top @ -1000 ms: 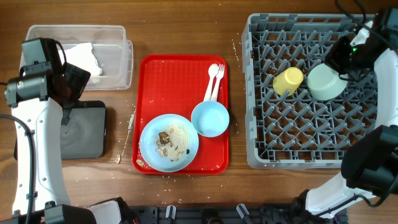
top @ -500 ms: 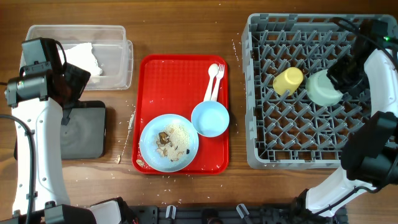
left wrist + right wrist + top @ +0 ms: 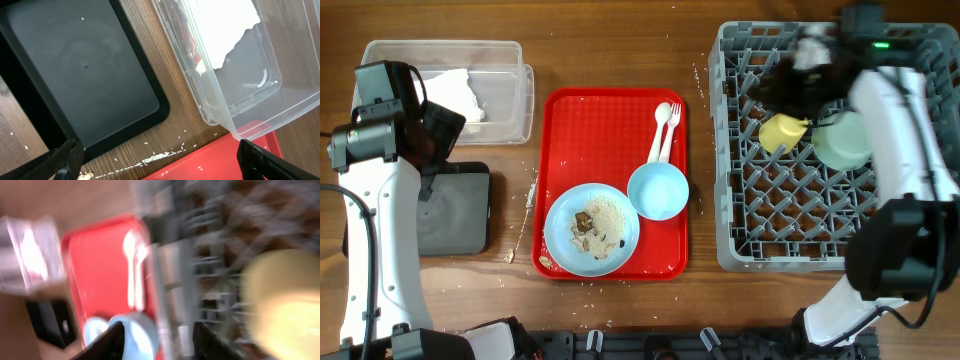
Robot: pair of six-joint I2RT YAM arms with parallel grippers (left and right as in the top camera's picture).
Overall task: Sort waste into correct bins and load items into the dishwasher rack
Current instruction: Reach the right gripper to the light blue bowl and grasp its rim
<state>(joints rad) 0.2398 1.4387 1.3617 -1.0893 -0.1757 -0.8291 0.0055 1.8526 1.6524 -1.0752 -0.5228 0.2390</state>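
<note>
Wooden desk (image 3: pixel 620 50) carries everything. Largest on it is the grey dishwasher rack (image 3: pixel 730 150), at the right. The right tool (image 3: pixel 157 342) hangs above the rack's far left part, badly blurred in both views; its fingers look parted with nothing between them.

Next in size, the red serving tray (image 3: pixel 610 130) lies in the middle of the desk. At the left are the clear tub (image 3: pixel 510 100), farther back, and the flat black tray (image 3: pixel 455 215), nearer the front, just beside each other. The left tool (image 3: pixel 165 160) hovers over the gap where they meet, fingers spread wide and gripping nothing.

A light blue plate (image 3: pixel 560 225) sits at the red tray's near edge, with the light blue bowl (image 3: pixel 657 190) touching its right side. The pale green bowl (image 3: pixel 845 140) rests among the rack's pegs, and the yellow cup (image 3: pixel 782 130) lies tipped just left of it.

The white spoon (image 3: pixel 663 110) and fork (image 3: pixel 674 112) lie side by side on the red tray behind the blue bowl. A crumpled white napkin (image 3: pixel 455 90) is inside the tub. Brown scraps and pale crumbs (image 3: pixel 595 225) are on the plate.
</note>
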